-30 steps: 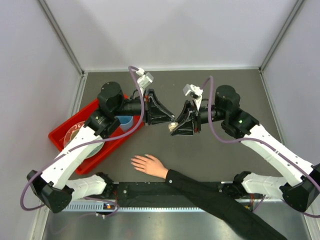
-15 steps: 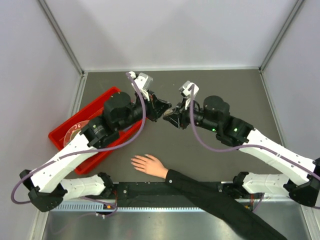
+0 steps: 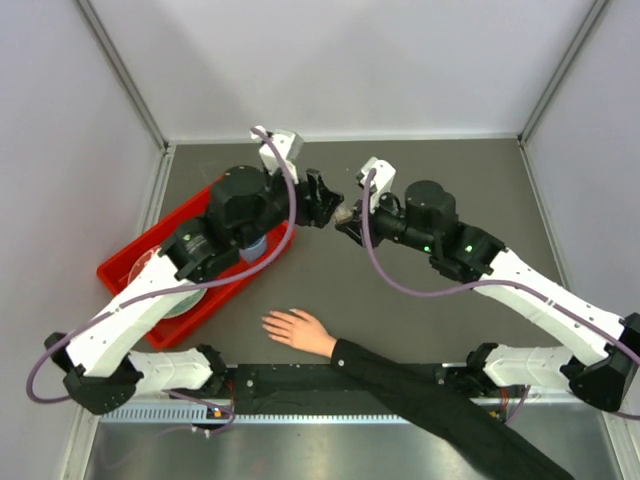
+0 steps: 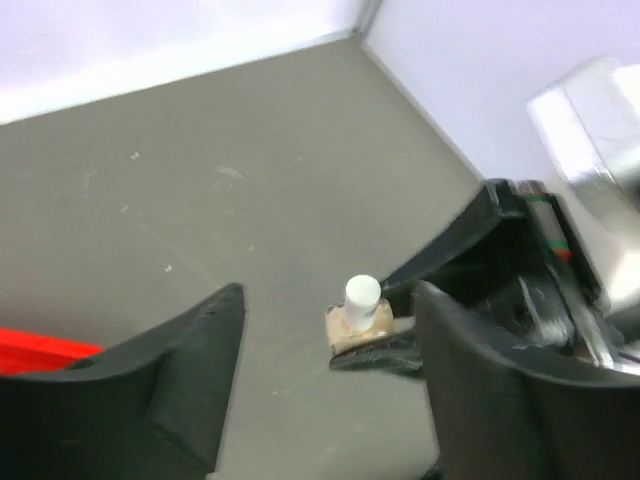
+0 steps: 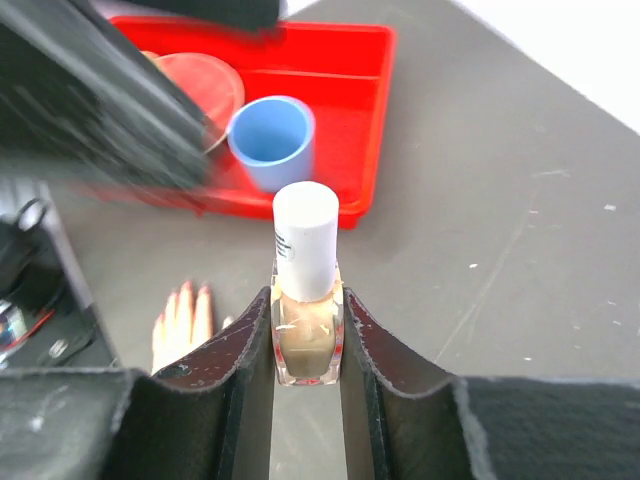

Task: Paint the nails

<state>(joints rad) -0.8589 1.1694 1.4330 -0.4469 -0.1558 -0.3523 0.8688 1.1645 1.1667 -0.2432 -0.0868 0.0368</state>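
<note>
The polish bottle (image 5: 306,335), clear with tan liquid and a white cap (image 5: 305,240), is held upright above the table with my right gripper (image 5: 305,300) shut on its body. In the top view the bottle (image 3: 343,212) hangs between the two arms. My left gripper (image 4: 330,295) is open, its fingers wide on either side of the cap (image 4: 362,292) without touching it. The flesh-toned hand (image 3: 295,328) with a black sleeve lies flat near the front edge. Its nails (image 5: 187,291) look reddish at the fingertips in the right wrist view.
A red tray (image 3: 112,272) sits at the left, holding a blue cup (image 5: 270,140) and an orange plate (image 5: 205,85). The sleeved arm (image 3: 430,395) runs across the front of the table. Grey walls close in the back and sides.
Both grippers have moved toward the back of the table with the bottle. My left gripper, shut at the cap before, has opened wide and let go. The hand has not moved.
</note>
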